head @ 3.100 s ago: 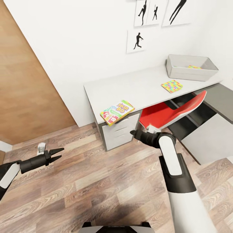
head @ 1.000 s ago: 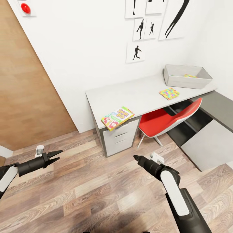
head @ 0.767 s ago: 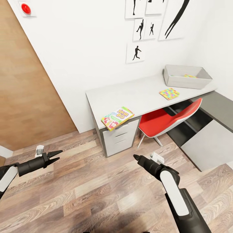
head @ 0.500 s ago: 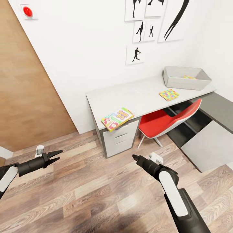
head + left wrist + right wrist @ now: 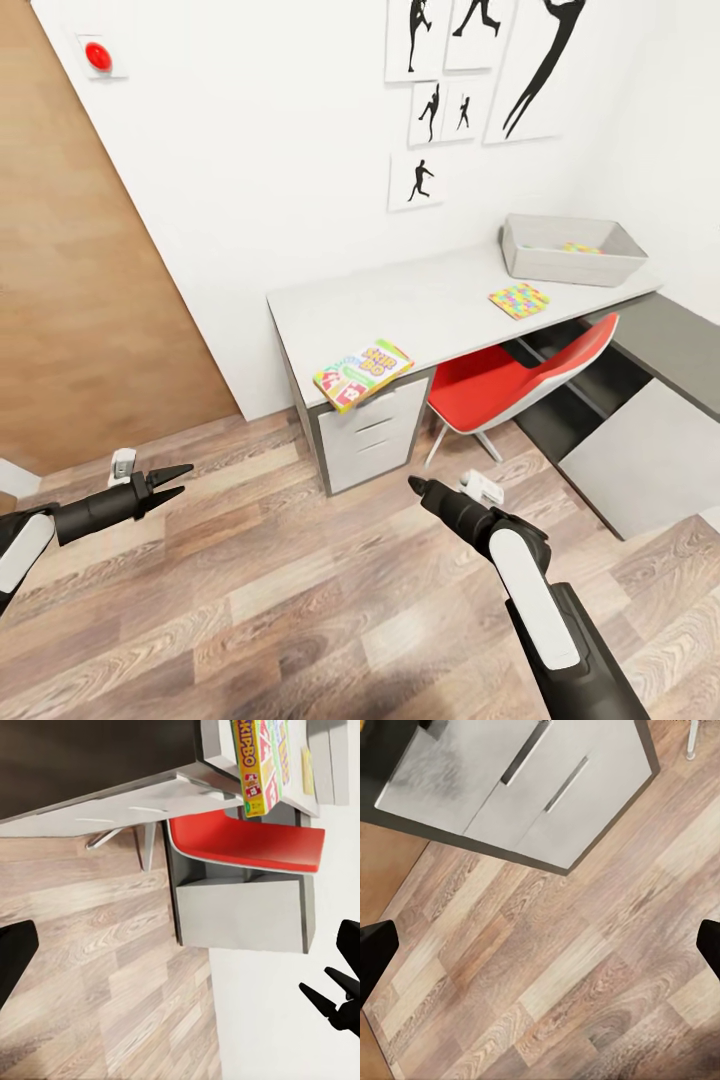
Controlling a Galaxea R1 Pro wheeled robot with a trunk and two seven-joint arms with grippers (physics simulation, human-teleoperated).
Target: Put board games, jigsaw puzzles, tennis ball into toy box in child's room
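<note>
The wood-plank floor [image 5: 300, 580] is filling the lower half of the head view, with the white wall [image 5: 250, 150] rising behind it. The counter [image 5: 430, 300] is standing against that wall toward 1 o'clock. On its far end, near 2 o'clock, the toy box [image 5: 570, 262] is sitting with a bit of multicolour puzzle showing inside. The red chair [image 5: 510, 380] is tucked under the counter. The Skip-Bo board game [image 5: 362, 373] is lying at the counter's near edge, slightly overhanging above the drawers [image 5: 368, 435], up toward 2 o'clock from the left fingers and 11 o'clock from the right, and well apart from them. One jigsaw puzzle [image 5: 520, 299] is lying flat on the counter just in front of the toy box.

The left gripper [image 5: 178, 477] is hovering over the floor at 9 o'clock, its fingers wide open and holding nothing. The right gripper [image 5: 415, 487] is hanging over the floor near the centre, pointing toward the drawers; whether its fingers are parted I cannot tell.
</note>
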